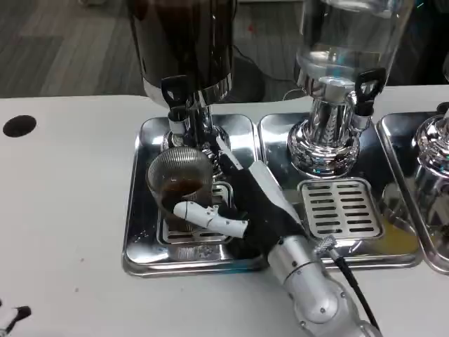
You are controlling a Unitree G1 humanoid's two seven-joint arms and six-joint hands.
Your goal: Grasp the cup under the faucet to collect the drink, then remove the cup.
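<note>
Right hand clamped around cup, brown drink inside. Faucet just above its fingers. Left hand far off; state unclear

— What sort of place is this?
— A drinks station, café or canteen style: tall beverage dispensers with taps on steel drip trays, white counter.

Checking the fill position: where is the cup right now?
In the head view, the cup stands left of centre on the left drip tray, directly below the dark dispenser's faucet, with the right hand wrapped around it.
</note>
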